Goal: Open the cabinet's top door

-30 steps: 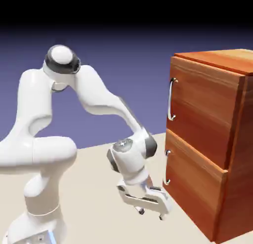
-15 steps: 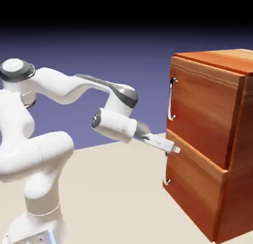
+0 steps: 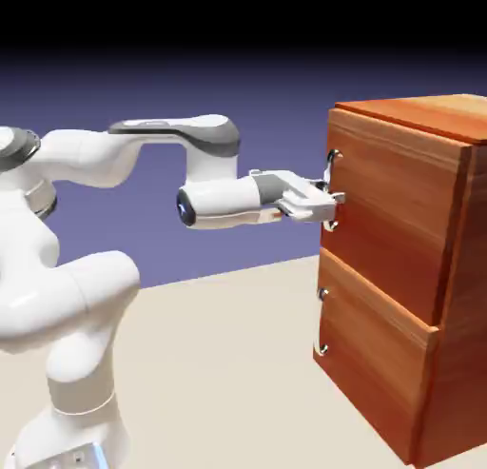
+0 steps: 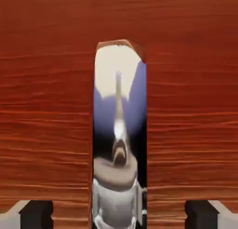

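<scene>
Plainly, the claw (image 4: 119,215) stands wide open at the top door (image 3: 395,205), its tips on either side of the silver handle (image 4: 119,130), gripping nothing.

upper handle (image 3: 330,167) partly hidden, cabinet (image 3: 464,305) cropped

One boxy reddish-brown wood-grain cabinet (image 3: 461,258) fills the right of the exterior view. Two wood-grain front panels are stacked on it, one upper (image 3: 395,210), one lower (image 3: 376,348). Two curved silver bar handles show at their left edges, one above (image 3: 332,160), one below (image 3: 320,322). One white jointed robot arm (image 3: 86,296) with one white two-finger gripper (image 3: 337,205) spans left to centre. Two dark fingertips (image 4: 37,214) show at the hand view's lower left and lower right.
</scene>
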Available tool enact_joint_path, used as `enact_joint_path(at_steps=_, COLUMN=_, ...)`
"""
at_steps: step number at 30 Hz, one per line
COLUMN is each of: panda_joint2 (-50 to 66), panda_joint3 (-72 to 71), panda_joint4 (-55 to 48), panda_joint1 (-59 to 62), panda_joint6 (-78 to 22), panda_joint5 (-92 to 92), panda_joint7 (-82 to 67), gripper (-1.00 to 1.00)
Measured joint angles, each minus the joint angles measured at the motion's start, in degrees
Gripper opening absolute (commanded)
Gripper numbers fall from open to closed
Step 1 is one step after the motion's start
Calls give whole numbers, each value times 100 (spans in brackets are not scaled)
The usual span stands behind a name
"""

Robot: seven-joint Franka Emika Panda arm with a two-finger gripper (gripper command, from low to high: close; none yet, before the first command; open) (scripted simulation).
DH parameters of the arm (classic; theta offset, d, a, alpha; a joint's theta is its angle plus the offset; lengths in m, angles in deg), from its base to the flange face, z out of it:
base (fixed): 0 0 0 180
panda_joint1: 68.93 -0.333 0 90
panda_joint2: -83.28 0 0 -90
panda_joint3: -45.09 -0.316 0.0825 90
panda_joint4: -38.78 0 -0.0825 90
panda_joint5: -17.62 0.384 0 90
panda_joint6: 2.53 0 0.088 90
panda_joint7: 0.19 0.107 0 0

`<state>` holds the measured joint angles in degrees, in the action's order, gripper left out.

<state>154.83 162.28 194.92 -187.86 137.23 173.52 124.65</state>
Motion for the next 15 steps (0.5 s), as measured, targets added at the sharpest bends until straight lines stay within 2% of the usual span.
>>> enact_joint_path(at_steps=7, panda_joint2=168, panda_joint3=1297, panda_joint4=1222, panda_joint1=-636, panda_joint6=-1743, panda_joint5=-1225, panda_joint7=-62, gripper=-100)
enact_joint_path(at_steps=15, panda_joint2=138, panda_joint3=2877, panda_joint4=1882, panda_joint1=-316, panda_joint6=-3736, panda_joint5=-2972, panda_joint7=-302, gripper=-100)
